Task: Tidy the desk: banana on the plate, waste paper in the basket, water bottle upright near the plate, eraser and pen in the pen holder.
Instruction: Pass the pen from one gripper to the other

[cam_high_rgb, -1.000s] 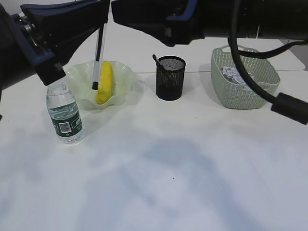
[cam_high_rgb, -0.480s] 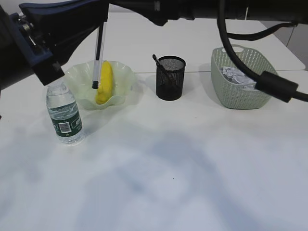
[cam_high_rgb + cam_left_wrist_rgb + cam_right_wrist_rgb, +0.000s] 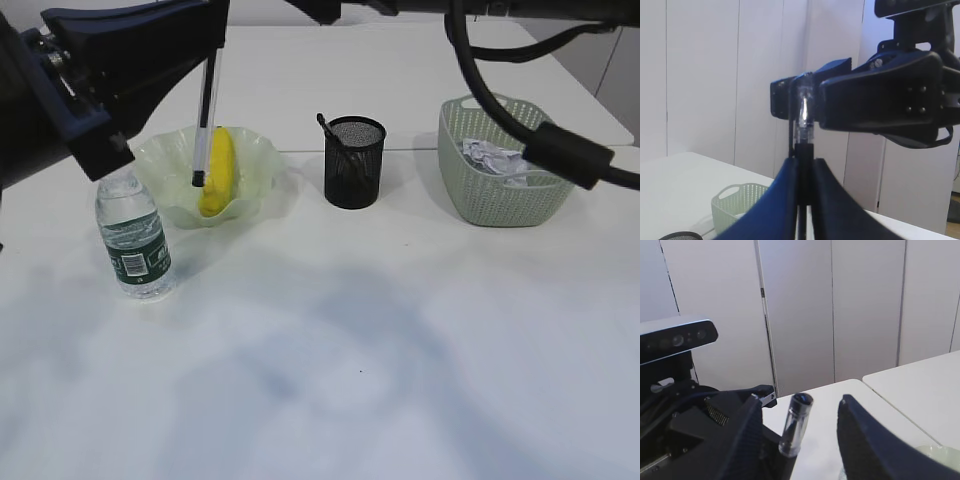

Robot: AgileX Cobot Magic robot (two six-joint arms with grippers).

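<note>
White table (image 3: 400, 330) lay mostly bare in front. Banana (image 3: 218, 172) sat on the plate (image 3: 262, 165), bottle (image 3: 133, 245) stood upright beside it, paper (image 3: 490, 158) lay in the basket (image 3: 505, 200). The left claw (image 3: 801, 150) was pinched shut on a pen (image 3: 205, 120) hanging above the plate. The right claw (image 3: 797, 440) stood half open around the pen's top end, not gripping. A handover looked underway; released early, the pen could drop onto the banana. The holder (image 3: 354, 165), already holding one pen, had open room around it.
</note>
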